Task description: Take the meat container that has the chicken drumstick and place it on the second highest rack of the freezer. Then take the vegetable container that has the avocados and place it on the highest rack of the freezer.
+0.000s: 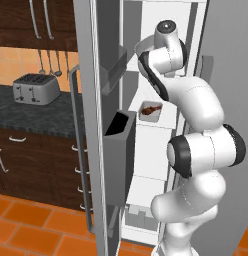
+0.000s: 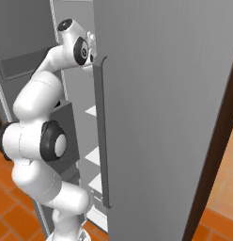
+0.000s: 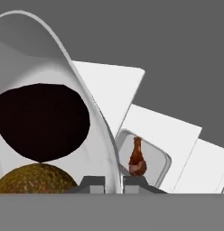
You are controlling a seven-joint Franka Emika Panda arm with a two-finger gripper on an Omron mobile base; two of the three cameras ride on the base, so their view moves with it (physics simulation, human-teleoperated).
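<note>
A silver toaster (image 1: 36, 89) sits on the dark countertop (image 1: 26, 114) (speckled), utensils (image 1: 48, 62) hanging just above it.

Toaster (image 1: 36, 89), silver, four-slot, sits on dark speckled countertop (image 1: 31, 116). Behind toaster: orange tiled wall (image 1: 16, 62), with utensils (image 1: 48, 64) hanging just right of it. Above toaster: dark wood upper cabinets (image 1: 26, 22) with long pale bar handles. Below toaster: dark wood base cabinets (image 1: 31, 165), curved pale handles; drawer stack at the right end. Floor (image 1: 26, 225) under those cabinets: orange-red tile, pale grout. Light even, no strong shadows.
</note>
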